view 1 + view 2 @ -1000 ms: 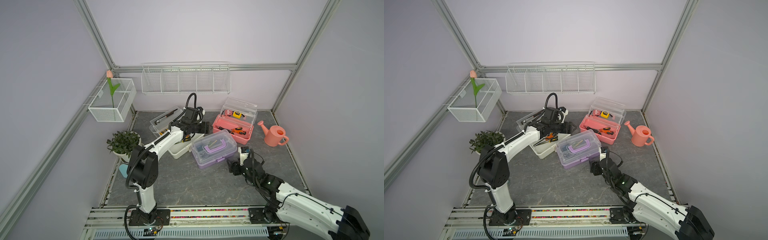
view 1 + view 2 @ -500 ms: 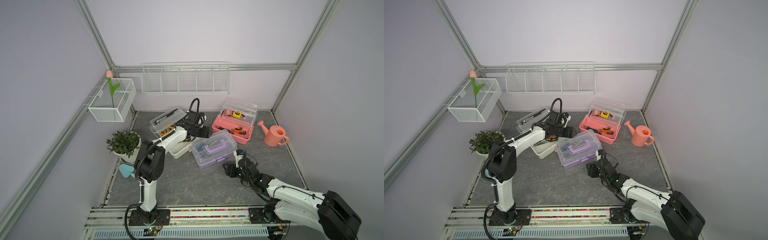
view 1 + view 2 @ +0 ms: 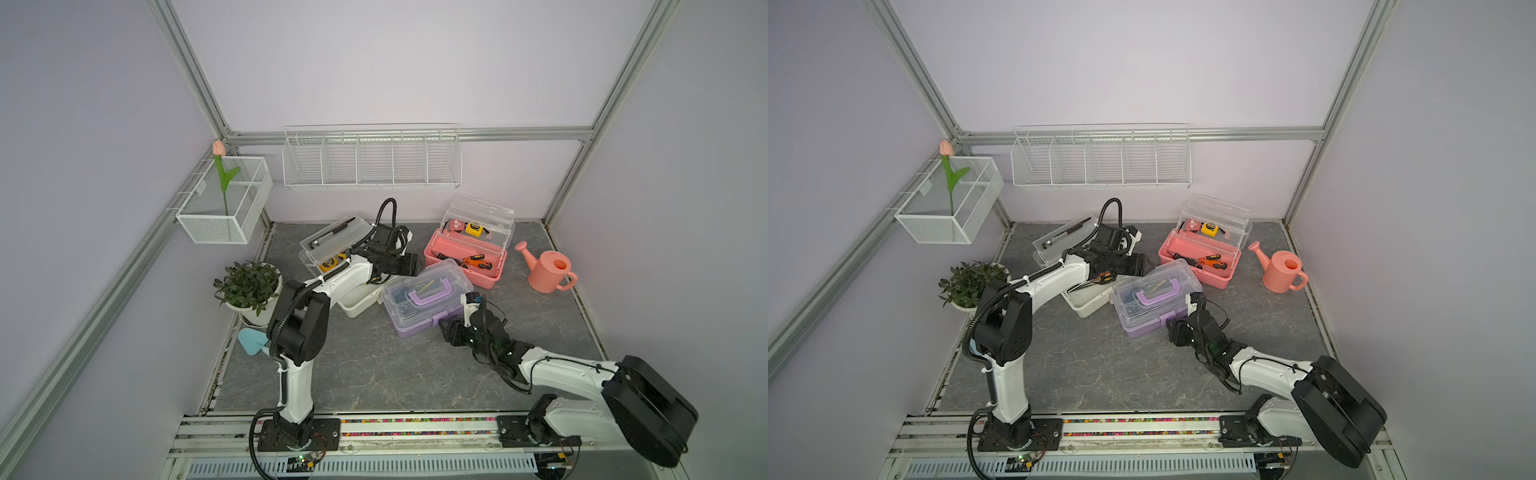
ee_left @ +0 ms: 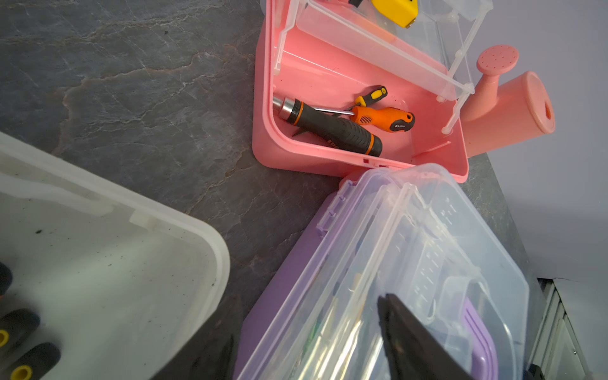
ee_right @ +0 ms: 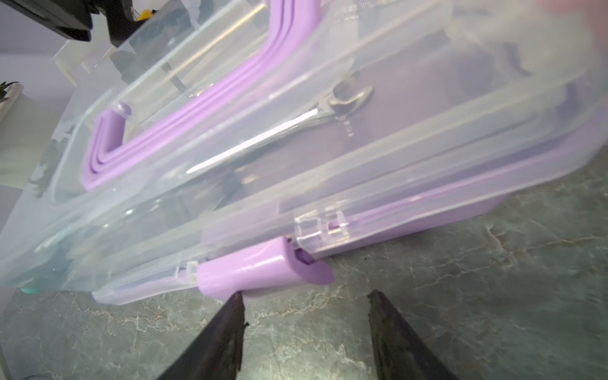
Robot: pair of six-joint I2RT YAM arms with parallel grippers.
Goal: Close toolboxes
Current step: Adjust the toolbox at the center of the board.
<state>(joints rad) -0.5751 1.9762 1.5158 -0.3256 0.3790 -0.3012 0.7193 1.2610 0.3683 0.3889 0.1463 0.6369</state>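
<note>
Right gripper [image 5: 306, 296] has lowered to purple toolbox [image 5: 427, 210] latch [image 5: 250, 266], seemingly touching.

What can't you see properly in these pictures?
- White box: in both top views the left arm covers most of its inside.
- Blue thing by the plant pot: in a top view, partly behind that arm; shape unclear.
- Purple box: blurred in the right wrist view, so I cannot tell everything that is inside.
- Yellow tape measure: cut off by the left wrist view's top edge.
</note>
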